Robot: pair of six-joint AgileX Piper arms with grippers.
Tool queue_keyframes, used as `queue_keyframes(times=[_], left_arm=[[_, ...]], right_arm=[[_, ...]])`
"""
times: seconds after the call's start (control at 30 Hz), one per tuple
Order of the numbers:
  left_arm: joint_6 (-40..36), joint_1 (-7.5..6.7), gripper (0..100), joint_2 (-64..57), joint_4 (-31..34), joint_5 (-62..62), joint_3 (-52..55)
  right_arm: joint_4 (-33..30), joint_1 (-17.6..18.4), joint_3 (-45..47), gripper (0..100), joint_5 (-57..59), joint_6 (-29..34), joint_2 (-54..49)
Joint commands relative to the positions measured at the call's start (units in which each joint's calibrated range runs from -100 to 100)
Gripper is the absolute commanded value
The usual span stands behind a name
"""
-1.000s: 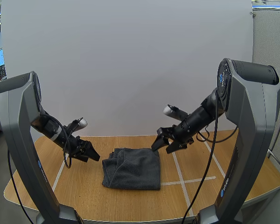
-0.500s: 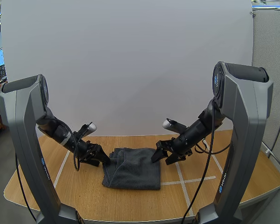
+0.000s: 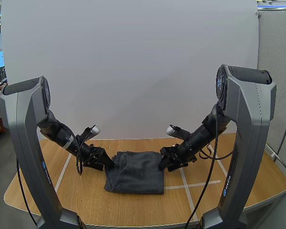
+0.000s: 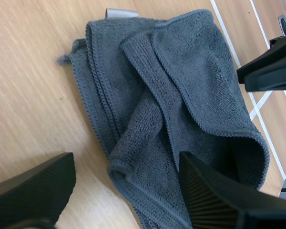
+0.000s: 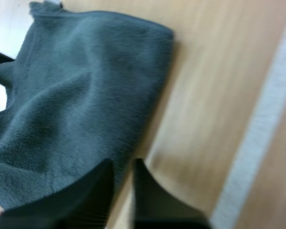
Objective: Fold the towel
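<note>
towel: a dark grey towel (image 3: 135, 171) lies in the middle of the tabletop (image 3: 86, 200), beside the white tape lines (image 3: 186, 179), in a compact, roughly square stack.
done so far: by my reading, at least one fold is in; the left wrist view shows several hemmed edges stacked along one side, so the cloth is layered rather than spread flat.
state of the fold: untidy. on the side near the left arm the layers bunch and one layer lies slantwise across the top; the side near the right arm looks smooth and flat. a pale tag (image 4: 121, 13) pokes out at one corner.
left gripper: the left gripper (image 3: 106, 162) is low at the towel's far left corner, fingers wide apart, one over the rumpled edge and one over bare wood. nothing is between them.
right gripper: the right gripper (image 3: 163, 163) is at the towel's far right edge, fingers parted by a narrow gap just beside the hem. i see no cloth pinched.
what is left: judging from this, each far corner has yet to be gripped; then a further fold, or a straightening of the slanted layer, before the stack counts as neat.
progress: about midway, with both arms placed for the next grasp.
</note>
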Motion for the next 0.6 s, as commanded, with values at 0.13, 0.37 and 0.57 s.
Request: queue_keyframes(times=[0.13, 0.37, 0.57], left_arm=[[0.2, -0.24, 100, 0.5, 0.9, 0.0, 0.3], [0.2, -0.24, 100, 0.5, 1.0, 0.0, 0.3], [0.2, -0.24, 100, 0.5, 1.0, 0.0, 0.3]], right_arm=[[-2.3, -4.5, 0.2, 0, 1.2, 1.3, -1.0], [-1.7, -4.1, 0.2, 0, -0.9, 0.8, -0.8], [-1.7, -3.2, 0.2, 0, -3.6, 0.7, -0.8]])
